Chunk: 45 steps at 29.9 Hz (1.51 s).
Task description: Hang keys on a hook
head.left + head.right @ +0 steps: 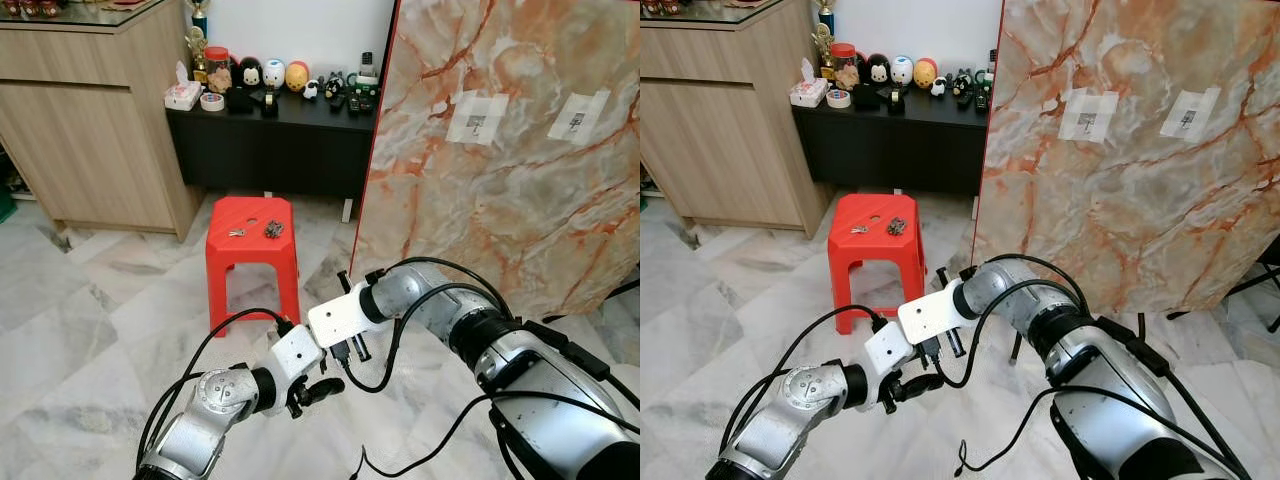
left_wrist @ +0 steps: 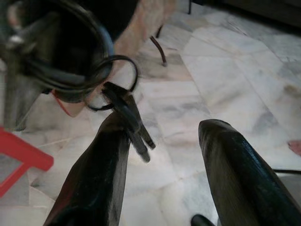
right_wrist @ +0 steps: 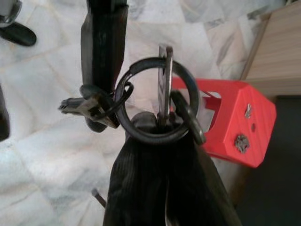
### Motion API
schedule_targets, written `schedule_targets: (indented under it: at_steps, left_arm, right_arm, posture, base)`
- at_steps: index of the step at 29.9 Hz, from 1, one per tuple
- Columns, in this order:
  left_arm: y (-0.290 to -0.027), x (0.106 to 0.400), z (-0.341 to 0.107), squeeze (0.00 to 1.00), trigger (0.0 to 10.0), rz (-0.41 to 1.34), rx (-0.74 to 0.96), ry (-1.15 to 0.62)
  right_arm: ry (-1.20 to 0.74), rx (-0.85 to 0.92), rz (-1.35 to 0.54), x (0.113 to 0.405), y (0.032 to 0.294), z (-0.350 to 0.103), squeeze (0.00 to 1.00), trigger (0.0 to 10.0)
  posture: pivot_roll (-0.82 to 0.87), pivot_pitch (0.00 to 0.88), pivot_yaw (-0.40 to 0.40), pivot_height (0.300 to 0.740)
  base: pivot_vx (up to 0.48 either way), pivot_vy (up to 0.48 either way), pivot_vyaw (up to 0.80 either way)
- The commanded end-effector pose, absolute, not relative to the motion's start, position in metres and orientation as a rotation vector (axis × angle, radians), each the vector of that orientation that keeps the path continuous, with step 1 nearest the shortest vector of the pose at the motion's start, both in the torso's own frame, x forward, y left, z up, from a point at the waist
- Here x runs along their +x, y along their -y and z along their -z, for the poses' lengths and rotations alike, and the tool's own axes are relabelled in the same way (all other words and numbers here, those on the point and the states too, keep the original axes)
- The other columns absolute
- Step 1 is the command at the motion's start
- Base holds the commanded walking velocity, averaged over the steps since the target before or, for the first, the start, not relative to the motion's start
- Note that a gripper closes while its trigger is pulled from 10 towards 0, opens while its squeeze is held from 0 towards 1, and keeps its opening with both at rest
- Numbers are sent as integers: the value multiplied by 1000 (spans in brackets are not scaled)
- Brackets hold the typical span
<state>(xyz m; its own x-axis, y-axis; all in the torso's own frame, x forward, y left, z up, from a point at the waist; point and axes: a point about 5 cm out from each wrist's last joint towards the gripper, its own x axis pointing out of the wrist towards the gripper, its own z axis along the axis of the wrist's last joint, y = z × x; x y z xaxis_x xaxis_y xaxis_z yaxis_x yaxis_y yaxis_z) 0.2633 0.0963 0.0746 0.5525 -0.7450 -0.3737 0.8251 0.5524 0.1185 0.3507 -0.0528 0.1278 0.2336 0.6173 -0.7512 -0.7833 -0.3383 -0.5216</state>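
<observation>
Keys (image 3: 162,101) on dark metal ring

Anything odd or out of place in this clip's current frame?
Yes. A large marble-patterned slab stands tilted on the floor, leaning rather than mounted. The right hand pinches a key ring, while more keys lie loose on the red stool.
</observation>
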Motion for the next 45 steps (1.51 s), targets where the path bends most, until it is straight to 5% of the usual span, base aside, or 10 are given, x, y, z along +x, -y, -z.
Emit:
schedule_targets:
  at_steps: [1,15,16,18,20,21,23,45]
  left_arm:
    - [-97,264,-76,0,10000,909,257,-269]
    - [-94,260,-75,0,9569,866,210,-270]
    - [-95,261,-74,0,6980,847,206,-273]
    - [-95,262,-74,0,6980,842,200,-273]
    - [-96,262,-74,0,1882,839,189,-271]
    - [-96,262,-75,0,706,838,187,-270]
    - [-96,262,-75,0,0,837,185,-270]
    - [-97,263,-75,0,0,817,160,-263]
  right_arm:
    - [-161,-1255,-1416,356,51,-138,0,0]
    - [-145,-1233,-1385,359,48,-143,0,0]
    - [-147,-1232,-1385,359,49,-142,0,0]
    - [-148,-1232,-1386,358,49,-142,0,0]
    - [-151,-1231,-1388,358,50,-141,0,0]
    - [-153,-1231,-1388,358,50,-141,0,0]
    - [-155,-1230,-1385,359,51,-141,0,0]
    - [-197,-1229,-1372,359,61,-136,0,0]
  posture:
    - [97,0,-142,728]
    - [100,0,-142,728]
    - [100,0,-142,728]
    - [100,0,-142,728]
    - [102,0,-146,728]
    - [101,0,-144,728]
    - [101,0,-144,728]
    - [104,0,-145,728]
  base:
    - [0,0,0]
    - [0,0,0]
    - [0,0,0]
    - [0,0,0]
    - [0,0,0]
    - [0,0,0]
    - [0,0,0]
    - [0,0,0]
